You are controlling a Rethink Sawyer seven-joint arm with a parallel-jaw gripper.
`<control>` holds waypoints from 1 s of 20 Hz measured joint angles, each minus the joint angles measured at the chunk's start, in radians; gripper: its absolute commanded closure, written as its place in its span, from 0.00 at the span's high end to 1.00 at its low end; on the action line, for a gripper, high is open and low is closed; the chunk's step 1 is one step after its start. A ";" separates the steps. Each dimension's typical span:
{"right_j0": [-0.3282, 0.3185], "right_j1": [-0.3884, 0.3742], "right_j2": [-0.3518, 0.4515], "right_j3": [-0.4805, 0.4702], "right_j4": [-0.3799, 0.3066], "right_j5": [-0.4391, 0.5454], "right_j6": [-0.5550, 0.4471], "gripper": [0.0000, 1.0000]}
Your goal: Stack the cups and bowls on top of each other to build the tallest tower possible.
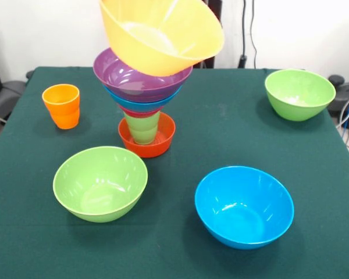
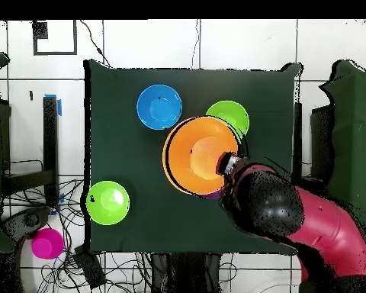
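The tower stands at mid-table. Its base is a small red-orange bowl. Above it come the light green cup, a thin pink bowl rim, a blue bowl and the purple bowl. The very large yellow bowl sits tilted on top, its far rim raised. From overhead, my gripper is at the rim of this bowl and grips it. The gripper is out of frame in the front view. The orange cup stands alone to the left.
A lime green bowl and a blue bowl sit near the front edge, and another lime green bowl sits at the far right. A pink object lies off the table among cables.
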 measured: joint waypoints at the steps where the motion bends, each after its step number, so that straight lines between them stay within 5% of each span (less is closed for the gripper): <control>1: -0.008 0.000 0.012 0.007 0.007 0.000 0.000 0.00; 8: -0.078 0.000 0.128 0.079 0.078 0.000 0.000 0.00; 20: -0.183 0.001 0.305 0.142 0.094 0.000 0.000 0.00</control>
